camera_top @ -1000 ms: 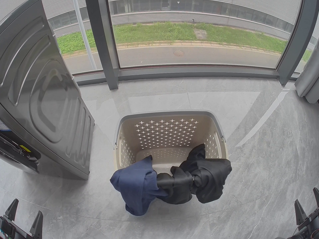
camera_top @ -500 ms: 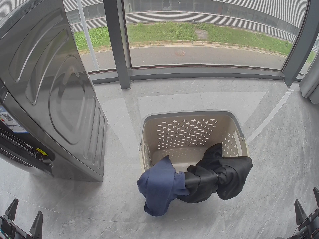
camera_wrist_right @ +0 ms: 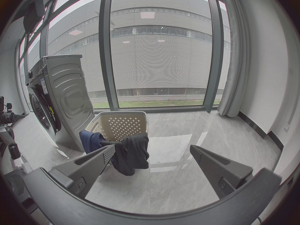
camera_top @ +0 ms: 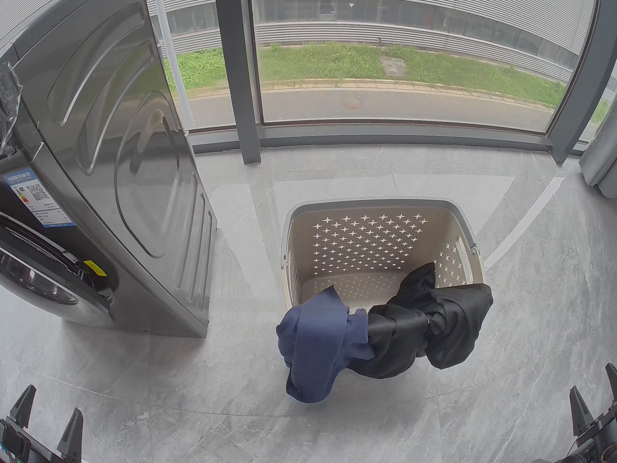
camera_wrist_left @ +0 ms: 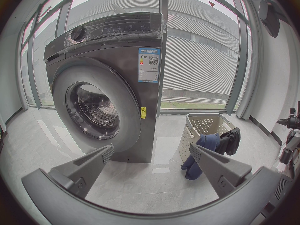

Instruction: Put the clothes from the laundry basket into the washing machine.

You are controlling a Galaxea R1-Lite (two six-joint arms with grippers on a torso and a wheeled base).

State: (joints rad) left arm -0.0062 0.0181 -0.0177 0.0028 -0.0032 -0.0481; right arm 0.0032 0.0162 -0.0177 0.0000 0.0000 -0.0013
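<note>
1. Your head camera has swung since a second ago: the whole view has shifted, so the machine and basket now sit farther right in it and more of the machine's front shows. The things themselves have not moved on the floor, and both grippers keep their same bottom corners of the head view.
2. At the bottom left corner you have the left gripper, fingers spread wide apart and holding nothing, low over the grey floor.
3. Left of centre stands the washing machine, dark grey, with its ribbed side panel turned toward the basket. In the left wrist view its round door faces that gripper, and the drum shows through the middle.
4. Just to the right of the machine, apart from it, sits the laundry basket, beige with star-shaped holes.
5. The clothes hang over the basket's near rim. The blue garment drapes down the outside at the near left corner. The black garment lies beside it, touching it, bunched along the rim, with one end trailing back inside the basket.
6. At the bottom right corner you have the right gripper, fingers likewise wide apart and empty, well apart from the basket.
7. Behind everything runs a tall window, with a pale curtain at the far right.
</note>
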